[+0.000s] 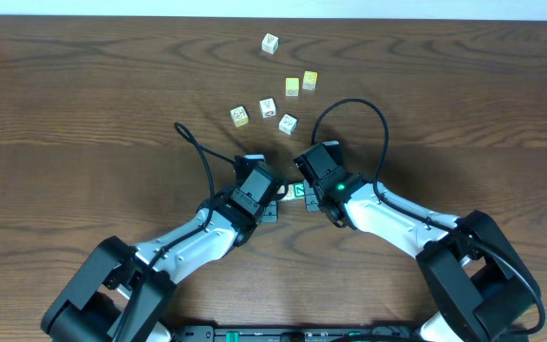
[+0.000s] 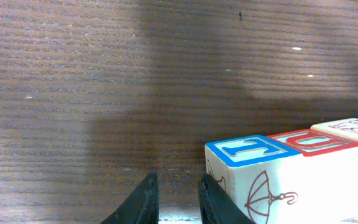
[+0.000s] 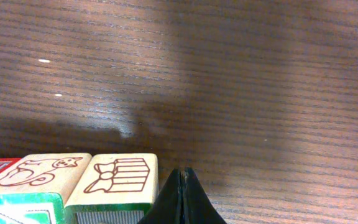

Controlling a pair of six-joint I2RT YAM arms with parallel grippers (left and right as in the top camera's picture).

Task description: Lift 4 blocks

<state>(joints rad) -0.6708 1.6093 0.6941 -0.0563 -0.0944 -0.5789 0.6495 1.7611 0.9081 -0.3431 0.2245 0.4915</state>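
R tool [image 3: 182, 186] closed, prob. against blocks [image 3: 118, 177]

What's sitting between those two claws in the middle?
A short row of wooden letter blocks, partly visible in the overhead view; each wrist view shows one end of it.

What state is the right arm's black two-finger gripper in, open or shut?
Shut: the black right gripper shows fingertips meeting without a gap, beside the gift-printed wooden block, gripping nothing.
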